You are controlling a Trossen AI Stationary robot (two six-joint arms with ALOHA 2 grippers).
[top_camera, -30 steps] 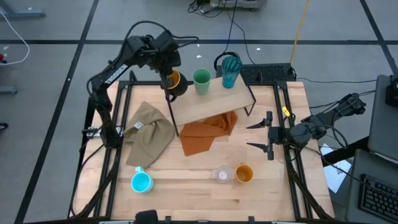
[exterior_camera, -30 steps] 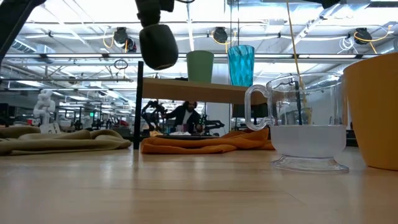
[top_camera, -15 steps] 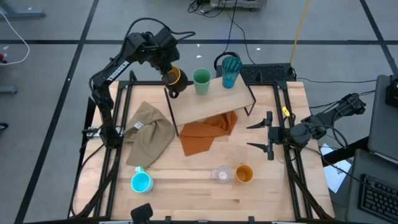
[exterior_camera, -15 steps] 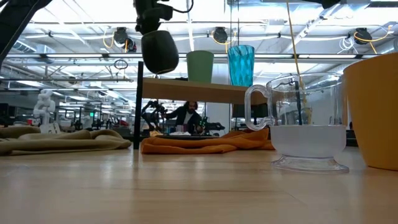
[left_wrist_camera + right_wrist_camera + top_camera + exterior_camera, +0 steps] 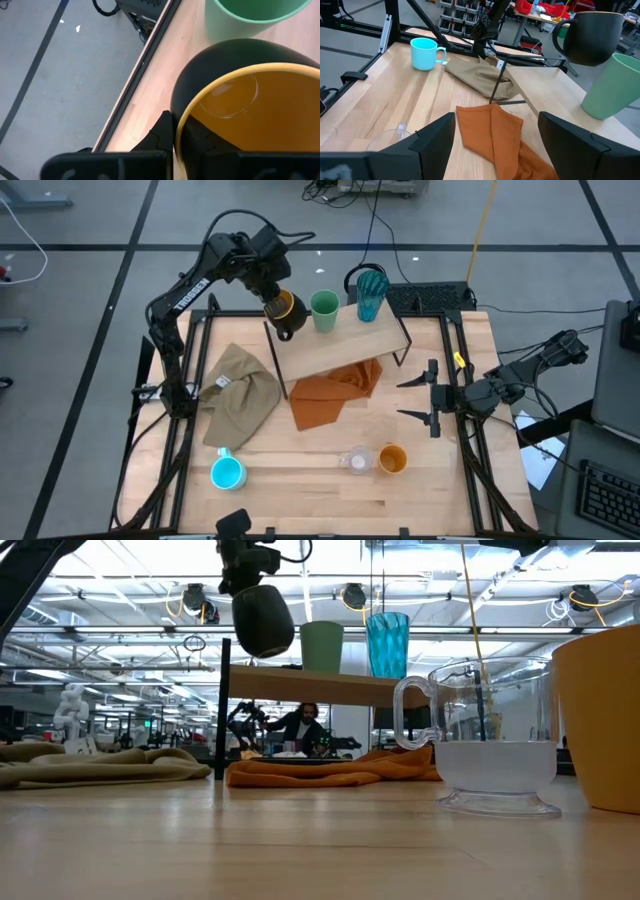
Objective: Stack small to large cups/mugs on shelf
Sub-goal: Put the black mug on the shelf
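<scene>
My left gripper [image 5: 273, 297] is shut on the black mug with a yellow-orange inside [image 5: 284, 311], just above the left end of the plywood shelf [image 5: 345, 340]. The green cup [image 5: 324, 310] and the teal ribbed tumbler [image 5: 371, 293] stand on the shelf to the mug's right. The blue mug [image 5: 228, 472], the small clear glass [image 5: 356, 461] and the orange cup [image 5: 392, 459] stand on the table near its front edge. My right gripper [image 5: 432, 398] is open and empty at the table's right side. My left gripper holds the black mug by its rim [image 5: 178, 125], one finger inside the mug and one [image 5: 161, 134] outside its wall. The fingers come from above, pointing down. The mug [image 5: 262, 620] hangs lifted clear above the shelf top, about upright, its handle [image 5: 560, 34] free.
A khaki cloth [image 5: 240, 395] lies on the table left of the shelf. An orange cloth [image 5: 335, 392] lies under the shelf and in front of it. The shelf stands on thin black legs [image 5: 221, 710]. Black frame rails run along the table's left and right edges.
My left gripper has turned the black mug a little, keeping it in about the same place. The mug stays clear of the shelf.
</scene>
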